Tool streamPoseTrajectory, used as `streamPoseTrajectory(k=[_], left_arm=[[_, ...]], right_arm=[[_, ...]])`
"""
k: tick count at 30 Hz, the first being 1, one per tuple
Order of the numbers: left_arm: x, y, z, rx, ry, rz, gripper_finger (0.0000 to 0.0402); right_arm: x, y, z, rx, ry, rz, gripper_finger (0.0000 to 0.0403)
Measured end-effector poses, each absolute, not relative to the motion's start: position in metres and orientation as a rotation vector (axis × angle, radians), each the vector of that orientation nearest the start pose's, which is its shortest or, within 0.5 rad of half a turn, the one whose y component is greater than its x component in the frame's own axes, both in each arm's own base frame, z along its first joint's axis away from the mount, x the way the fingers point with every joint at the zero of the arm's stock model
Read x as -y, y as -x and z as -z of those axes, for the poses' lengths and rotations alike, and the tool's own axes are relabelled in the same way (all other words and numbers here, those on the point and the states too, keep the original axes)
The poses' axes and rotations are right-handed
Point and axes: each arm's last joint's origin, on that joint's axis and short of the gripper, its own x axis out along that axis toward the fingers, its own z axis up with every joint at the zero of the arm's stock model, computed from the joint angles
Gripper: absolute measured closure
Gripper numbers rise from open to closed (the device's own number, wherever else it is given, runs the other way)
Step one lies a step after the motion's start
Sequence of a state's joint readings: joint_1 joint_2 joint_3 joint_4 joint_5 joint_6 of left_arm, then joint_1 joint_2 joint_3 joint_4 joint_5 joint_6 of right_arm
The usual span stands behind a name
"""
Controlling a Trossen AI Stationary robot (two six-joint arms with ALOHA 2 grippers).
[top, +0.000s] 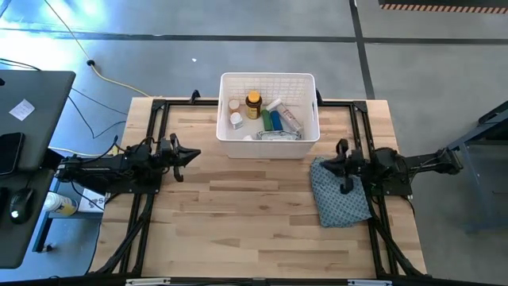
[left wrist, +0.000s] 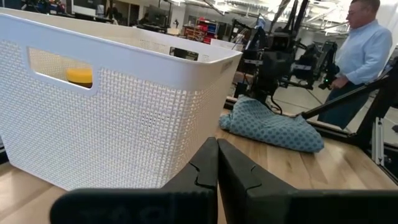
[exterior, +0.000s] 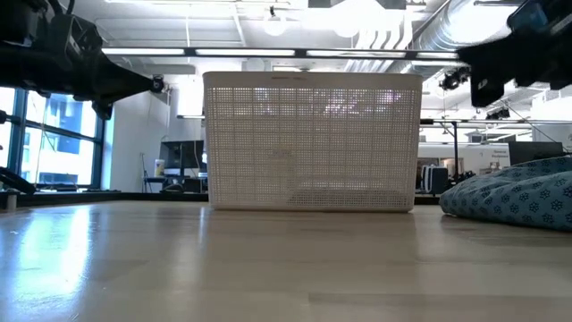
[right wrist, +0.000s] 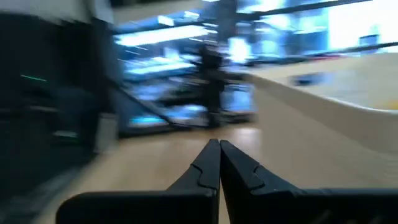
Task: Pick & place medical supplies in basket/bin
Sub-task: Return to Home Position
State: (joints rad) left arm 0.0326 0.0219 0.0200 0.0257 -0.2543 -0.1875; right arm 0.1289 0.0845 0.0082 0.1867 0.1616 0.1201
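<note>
The white lattice bin (top: 227, 143) stands at the table's far middle and sits in the middle of the low view (exterior: 313, 143). Inside lie an amber bottle with a yellow cap (top: 253, 104), white pill bottles (top: 236, 119), green and blue oblong pieces (top: 271, 121) and a white tube (top: 287, 117). The yellow cap (left wrist: 79, 76) shows through the bin's handle slot. My left gripper (top: 194, 155) hovers shut at the table's left, pointing level toward the bin, fingertips together (left wrist: 217, 144). My right gripper (top: 329, 165) hovers shut at the right, above the cloth's far end; its wrist view (right wrist: 219, 146) shows closed fingers.
A blue-grey patterned cloth (top: 341, 195) lies folded at the table's right, under my right arm. Black frame rails (top: 155, 119) run along the table's edges. A desk with a mouse (top: 20, 202) stands left of the table. A person (left wrist: 360, 43) stands beyond the right side. Bare wood spans the middle and near part.
</note>
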Motion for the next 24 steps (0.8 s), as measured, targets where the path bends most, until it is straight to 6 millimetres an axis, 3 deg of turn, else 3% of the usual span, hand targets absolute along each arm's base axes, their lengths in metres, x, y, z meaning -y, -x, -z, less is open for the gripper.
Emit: streamPoseTrajectory(k=[3,11,15,24], left_arm=[[-0.010,-0.097,-0.171,0.051,0.189,-0.284,0.0358],[-0.010,-0.097,-0.171,0.051,0.189,-0.284,0.0357],[-0.010,-0.097,-0.171,0.051,0.189,-0.284,0.0356],[-0.010,-0.097,-0.171,0.051,0.189,-0.284,0.0360]], right_arm=[[-0.012,-0.101,-0.180,0.133,-0.147,-0.103,0.0402],[-0.007,-0.102,-0.170,0.014,-0.195,-0.136,0.0402],[-0.003,-0.102,-0.164,-0.046,-0.266,-0.104,0.0402],[0.001,-0.102,-0.169,0.025,-0.262,0.002,0.0402]])
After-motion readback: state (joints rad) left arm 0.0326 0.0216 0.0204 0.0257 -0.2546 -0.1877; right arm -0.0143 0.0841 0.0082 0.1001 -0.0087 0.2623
